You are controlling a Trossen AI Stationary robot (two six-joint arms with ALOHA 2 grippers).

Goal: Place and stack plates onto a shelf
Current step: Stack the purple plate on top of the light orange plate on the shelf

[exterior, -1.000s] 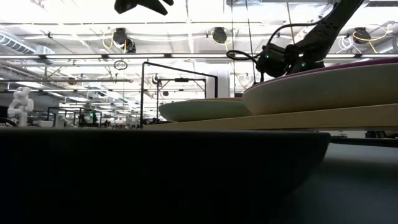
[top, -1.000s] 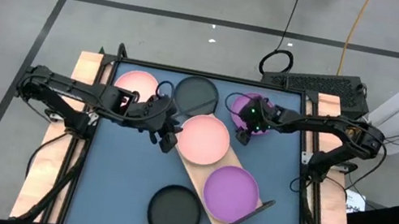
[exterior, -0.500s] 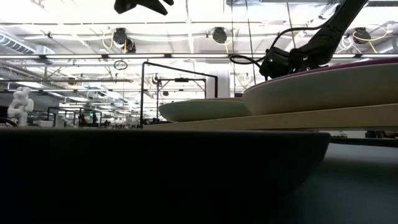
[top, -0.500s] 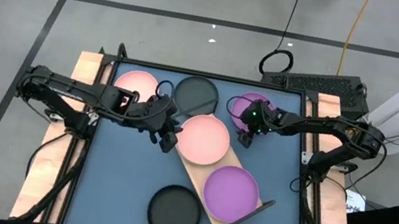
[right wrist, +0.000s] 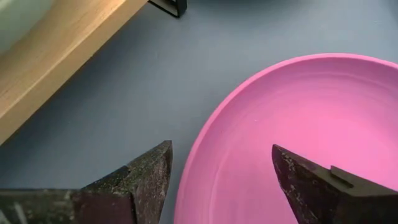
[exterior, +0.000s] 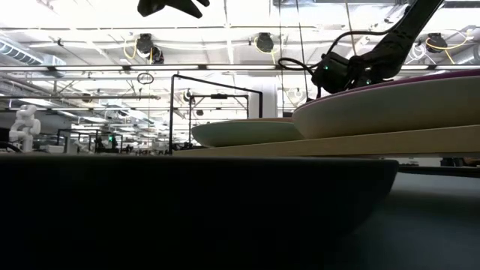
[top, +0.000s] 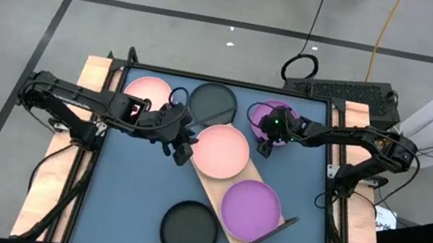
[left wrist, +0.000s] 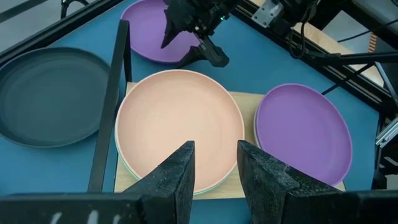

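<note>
On the shelf [top: 268, 236] a pink plate [top: 222, 151] lies on a pale green one, whose rim [left wrist: 124, 165] shows beneath it. A purple plate [top: 250, 210] lies beside them. My left gripper [top: 182, 153] is open and hovers off the pink plate's left rim [left wrist: 121, 143]. My right gripper [top: 264, 148] is open and low over a second purple plate [top: 270, 113], which rests on the table by the far right corner. Its fingers [right wrist: 134, 177] stand on either side of that plate's rim [right wrist: 196, 162], one outside and one over the inside.
A black plate [top: 213, 100] and a pink plate [top: 148, 92] lie along the table's far edge. Another black plate [top: 188, 231] lies by the near edge and fills the low view's foreground [exterior: 187, 202]. The shelf's black wire frame [left wrist: 112, 93] stands at its far-left end.
My right gripper has shifted slightly over the near-left part of the purple plate on the table. The left arm and all plates have kept still.
</note>
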